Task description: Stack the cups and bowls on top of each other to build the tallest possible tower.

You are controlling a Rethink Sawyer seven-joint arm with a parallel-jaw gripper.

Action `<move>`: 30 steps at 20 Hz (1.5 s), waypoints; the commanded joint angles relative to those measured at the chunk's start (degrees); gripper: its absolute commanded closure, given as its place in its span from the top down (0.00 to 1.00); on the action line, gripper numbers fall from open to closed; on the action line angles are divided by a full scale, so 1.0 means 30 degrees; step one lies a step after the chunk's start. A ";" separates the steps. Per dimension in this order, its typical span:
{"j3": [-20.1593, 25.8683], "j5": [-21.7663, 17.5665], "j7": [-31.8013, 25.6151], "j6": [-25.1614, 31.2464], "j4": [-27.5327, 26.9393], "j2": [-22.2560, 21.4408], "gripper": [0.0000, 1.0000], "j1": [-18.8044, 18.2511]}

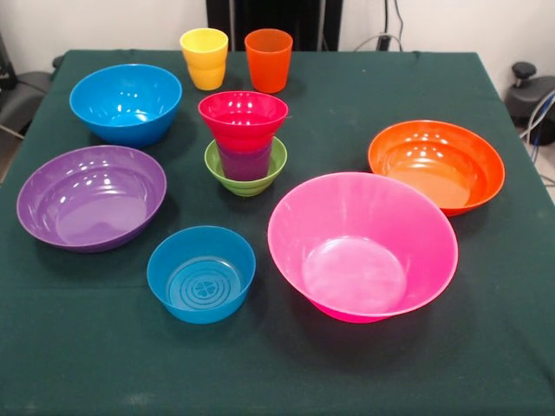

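Observation:
The tower (244, 139) stands mid-table: a small green bowl (246, 178) holds a purple cup (244, 162), and a red bowl (243, 117) sits on top of that cup. A yellow cup (205, 58) and an orange cup (269, 59) stand upright side by side at the far edge. Around the tower are a mid-sized blue bowl (126, 102), a purple bowl (91, 196), a small blue bowl (201, 273), a large pink bowl (362, 245) and an orange bowl (436, 165). The gripper does not show.
All stands on a dark green tablecloth (486, 347). The robot's black pedestal (273, 17) is at the far side, behind the two cups. Cables and dark equipment (531, 95) lie off the table at the right.

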 commanded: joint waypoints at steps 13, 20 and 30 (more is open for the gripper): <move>0.1050 -0.1680 0.0039 0.2653 -0.0973 0.0361 0.00 -0.0042; 0.1785 -0.1544 -0.0808 0.1189 0.0583 -0.0097 0.00 -0.0731; 0.1872 -0.1700 -0.0783 -0.0565 0.2737 -0.0944 0.00 -0.1046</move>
